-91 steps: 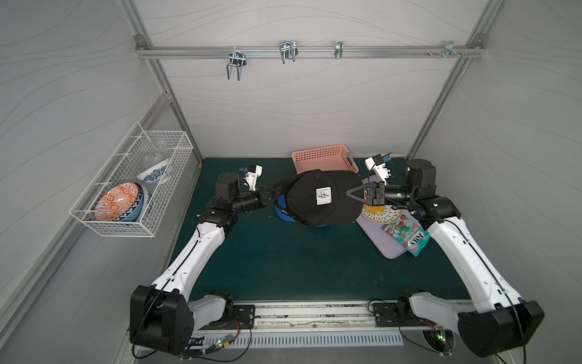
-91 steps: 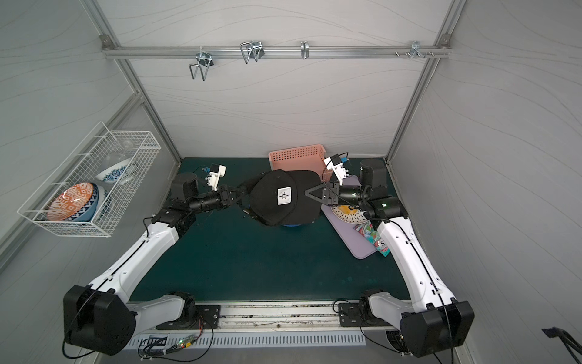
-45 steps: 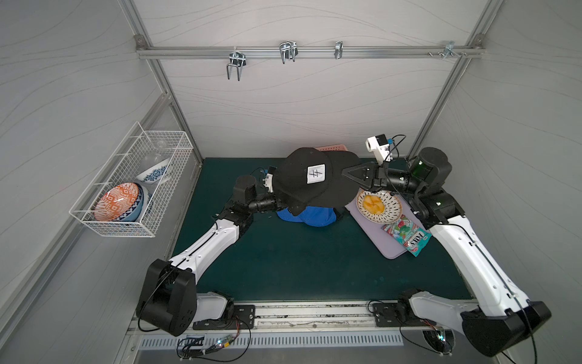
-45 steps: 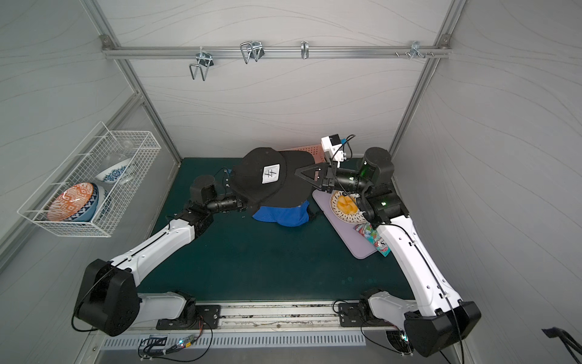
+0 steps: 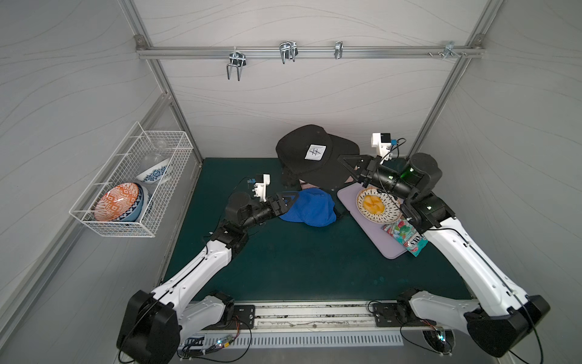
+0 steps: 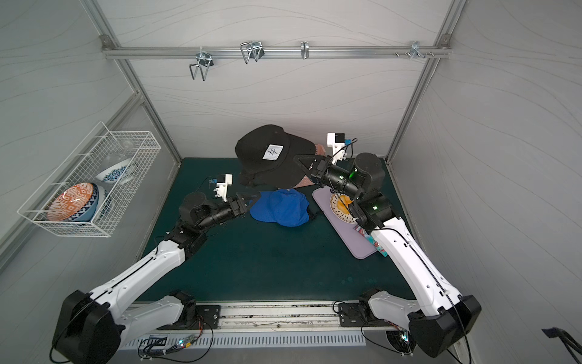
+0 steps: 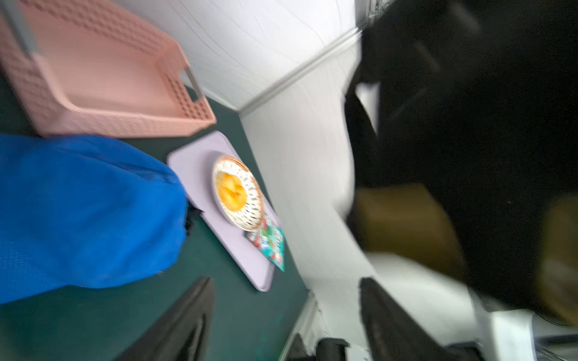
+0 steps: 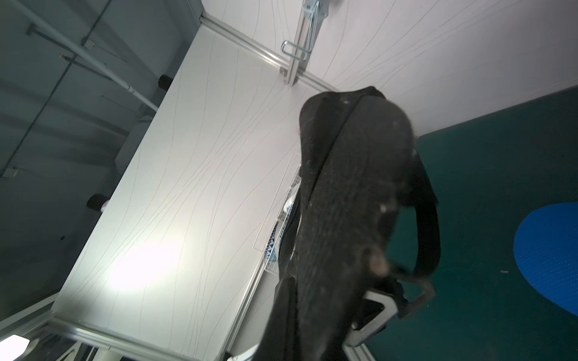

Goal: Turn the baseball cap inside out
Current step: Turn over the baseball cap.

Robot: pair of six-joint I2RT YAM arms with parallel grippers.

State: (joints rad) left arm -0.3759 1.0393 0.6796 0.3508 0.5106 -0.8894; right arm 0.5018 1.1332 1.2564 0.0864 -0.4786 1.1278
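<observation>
A black baseball cap (image 5: 315,151) (image 6: 267,151) with a white square patch hangs in the air near the back wall. My right gripper (image 5: 343,160) (image 6: 297,159) is shut on its brim. In the right wrist view the cap (image 8: 353,187) fills the middle, pinched in the right gripper (image 8: 322,306), with the back strap hanging loose. My left gripper (image 5: 291,198) (image 6: 253,198) is open and empty, well above the mat, near a blue cap (image 5: 310,208) (image 7: 78,212) that lies there. The left wrist view is blurred; the left gripper (image 7: 284,281) shows wide-spread fingers (image 7: 194,306).
A purple tray (image 5: 378,242) at the right holds a patterned plate (image 5: 376,205) of orange food and a candy packet (image 5: 406,238). A pink basket (image 7: 125,125) stands at the back behind the caps. A wire basket (image 5: 132,186) of bowls hangs on the left wall.
The right arm lifted the black cap up and toward the back wall. The left gripper let go of it, opened, and stayed at about the same height.
</observation>
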